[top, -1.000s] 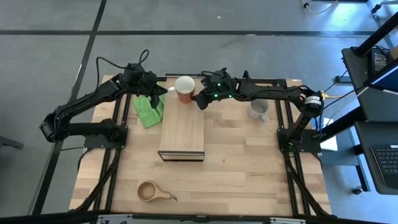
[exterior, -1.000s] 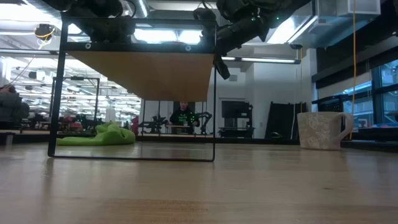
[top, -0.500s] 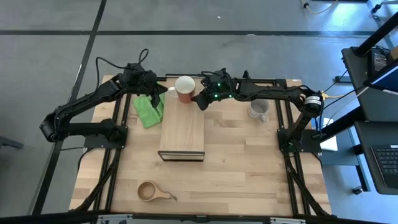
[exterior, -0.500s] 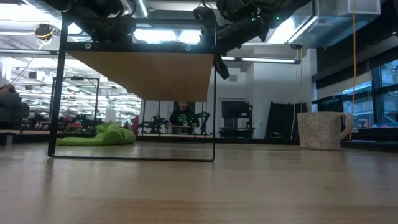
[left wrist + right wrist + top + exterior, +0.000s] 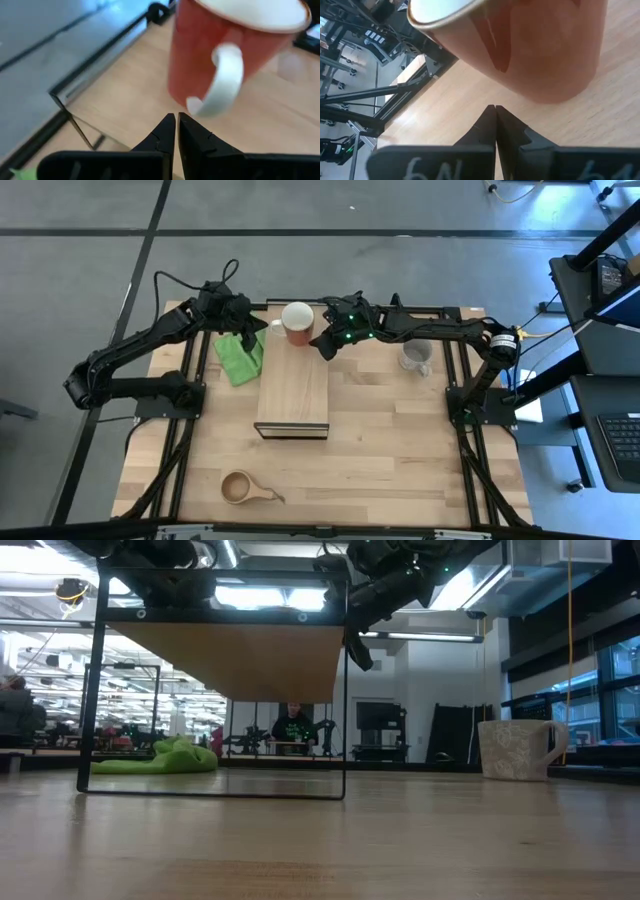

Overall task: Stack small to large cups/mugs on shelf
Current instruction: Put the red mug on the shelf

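The red mug (image 5: 297, 323) with a white inside stands upright on its base at the far end of the light-wood shelf (image 5: 293, 395). My left gripper (image 5: 264, 328) is shut, just left of the mug. Its tips (image 5: 176, 120) stop short of the white handle (image 5: 225, 75). My right gripper (image 5: 323, 345) is shut, just right of the mug. Its tips (image 5: 494, 111) lie a little short of the mug's red wall (image 5: 540, 50). The grey mug (image 5: 415, 357) stands on the table at the right. The wooden cup (image 5: 240, 487) lies near the front left.
A green cloth (image 5: 240, 357) lies on the table left of the shelf, under my left arm. In the low view the shelf (image 5: 240, 655) stands raised on a thin dark frame, with the grey mug (image 5: 515, 750) to its right. Bare tabletop lies in front of the shelf.
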You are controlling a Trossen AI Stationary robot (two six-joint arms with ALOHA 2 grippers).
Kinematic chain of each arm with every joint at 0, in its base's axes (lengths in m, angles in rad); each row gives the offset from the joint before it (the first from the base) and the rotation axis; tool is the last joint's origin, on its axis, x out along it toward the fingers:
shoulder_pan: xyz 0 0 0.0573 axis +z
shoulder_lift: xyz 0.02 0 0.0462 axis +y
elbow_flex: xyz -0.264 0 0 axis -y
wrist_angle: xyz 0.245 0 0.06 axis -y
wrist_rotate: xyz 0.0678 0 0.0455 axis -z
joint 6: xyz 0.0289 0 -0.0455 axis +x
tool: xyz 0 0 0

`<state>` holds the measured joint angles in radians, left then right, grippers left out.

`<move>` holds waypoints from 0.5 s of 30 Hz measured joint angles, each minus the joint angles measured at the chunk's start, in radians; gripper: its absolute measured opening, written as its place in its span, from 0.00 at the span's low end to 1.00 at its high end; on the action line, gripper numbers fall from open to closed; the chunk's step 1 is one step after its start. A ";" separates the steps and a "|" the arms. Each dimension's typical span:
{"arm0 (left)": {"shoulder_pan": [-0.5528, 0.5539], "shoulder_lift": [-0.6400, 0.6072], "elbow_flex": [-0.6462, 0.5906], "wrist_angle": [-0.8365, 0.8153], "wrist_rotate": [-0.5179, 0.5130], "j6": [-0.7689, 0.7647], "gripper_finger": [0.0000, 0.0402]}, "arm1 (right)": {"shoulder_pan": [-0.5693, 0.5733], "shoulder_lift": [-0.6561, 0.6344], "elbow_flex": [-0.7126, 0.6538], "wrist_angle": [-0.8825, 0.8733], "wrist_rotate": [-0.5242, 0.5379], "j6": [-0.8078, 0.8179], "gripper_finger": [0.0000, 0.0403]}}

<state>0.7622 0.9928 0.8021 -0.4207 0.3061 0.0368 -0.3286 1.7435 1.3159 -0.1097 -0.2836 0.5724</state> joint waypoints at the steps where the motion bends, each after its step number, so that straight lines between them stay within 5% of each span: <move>1: -0.004 0.000 0.000 -0.013 0.000 -0.001 0.03 | 0.000 0.000 0.000 0.000 0.000 0.003 0.01; 15: -0.123 -0.062 0.000 -0.014 -0.027 -0.062 0.03 | 0.040 0.000 0.000 0.002 0.028 0.025 0.01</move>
<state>0.6397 0.9310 0.8024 -0.4352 0.2795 -0.0252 -0.2890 1.7435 1.3159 -0.1081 -0.2558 0.5972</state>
